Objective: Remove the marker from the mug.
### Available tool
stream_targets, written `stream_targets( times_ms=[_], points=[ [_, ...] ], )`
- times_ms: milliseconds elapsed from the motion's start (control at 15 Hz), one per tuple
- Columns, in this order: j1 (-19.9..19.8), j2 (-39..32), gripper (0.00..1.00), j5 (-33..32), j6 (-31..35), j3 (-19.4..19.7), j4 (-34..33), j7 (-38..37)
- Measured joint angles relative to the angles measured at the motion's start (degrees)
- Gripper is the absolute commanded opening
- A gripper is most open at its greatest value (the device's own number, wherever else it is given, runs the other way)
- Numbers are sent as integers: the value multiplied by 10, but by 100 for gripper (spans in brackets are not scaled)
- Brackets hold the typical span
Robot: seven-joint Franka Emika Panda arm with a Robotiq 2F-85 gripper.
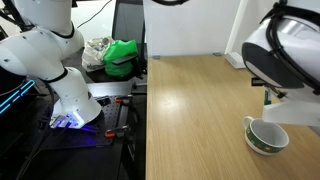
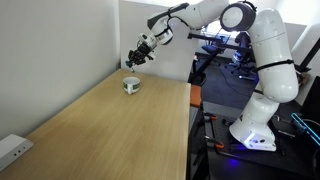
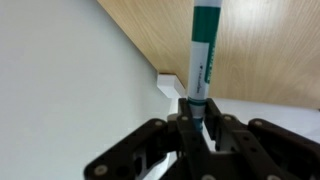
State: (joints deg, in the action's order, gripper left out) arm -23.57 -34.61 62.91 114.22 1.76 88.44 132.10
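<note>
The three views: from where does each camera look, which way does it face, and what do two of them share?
Exterior view, raised at one end of the table: faces along it, the mug close by; shows the robot's base and a near part of the arm.
Exterior view, raised at the table's other end: faces along it to the mug; shows the whole arm, the hand above the mug.
Wrist view, on the wrist: faces table and wall past the hand, which grips the marker.
Shared: both exterior views show mug, table and arm.

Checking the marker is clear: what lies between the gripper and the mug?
Only open air, in an exterior view; the gripper, gripping the marker, hangs above the mug.
</note>
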Motion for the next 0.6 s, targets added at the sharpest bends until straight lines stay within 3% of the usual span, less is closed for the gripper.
stream_targets(
  times_ms=[600],
  points=[
    [41,59,5,19,-79,-1,100,62]
  ],
)
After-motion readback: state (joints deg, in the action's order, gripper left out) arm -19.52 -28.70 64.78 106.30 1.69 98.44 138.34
